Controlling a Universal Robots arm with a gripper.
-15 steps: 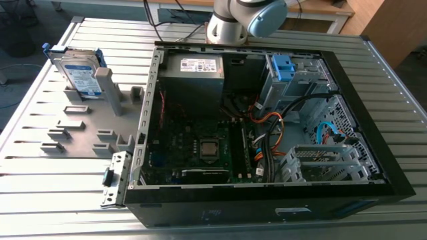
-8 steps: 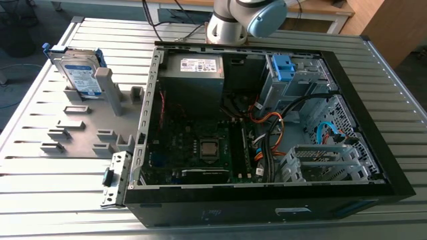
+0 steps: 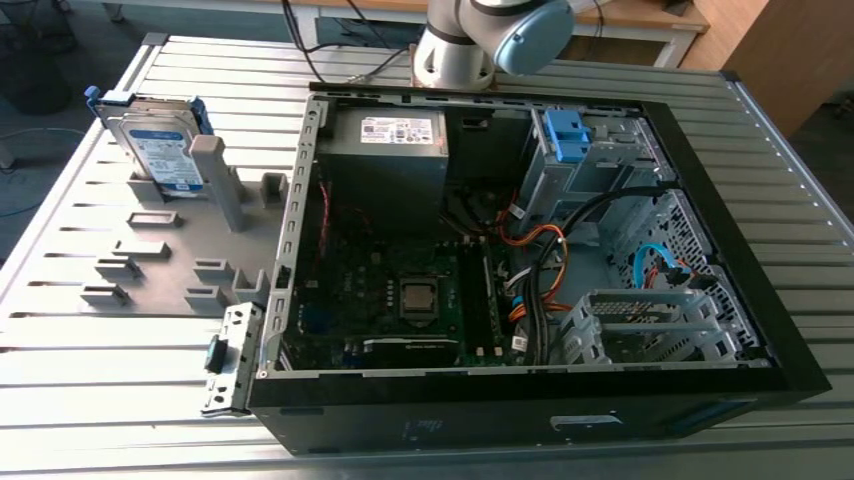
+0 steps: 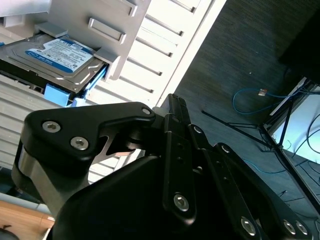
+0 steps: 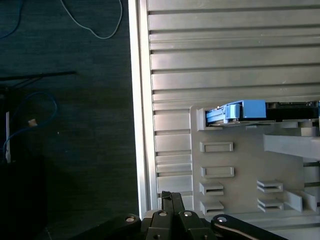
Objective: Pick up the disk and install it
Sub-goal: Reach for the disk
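The disk [image 3: 160,150] stands on edge in a slot of the grey holder plate [image 3: 147,290] at the exterior view's left; it is a silver drive with a white-and-blue label in a blue carrier. The second wrist view has the disk [image 4: 60,57] face-on, and the first wrist view has the disk [image 5: 240,111] edge-on. My gripper [image 5: 169,197] hovers over the table's edge beside the holder plate [image 5: 240,170], well apart from the disk. My gripper [image 4: 176,102] is shut, its fingers pressed together with nothing between them.
An open black computer case [image 3: 787,340] lies on the slatted metal table [image 3: 787,170], with a motherboard, cables and a silver drive cage with a blue latch [image 3: 567,135] at its far side. The arm's base [image 3: 461,50] stands behind the case. Dark floor with cables [image 5: 30,120] lies beyond the table edge.
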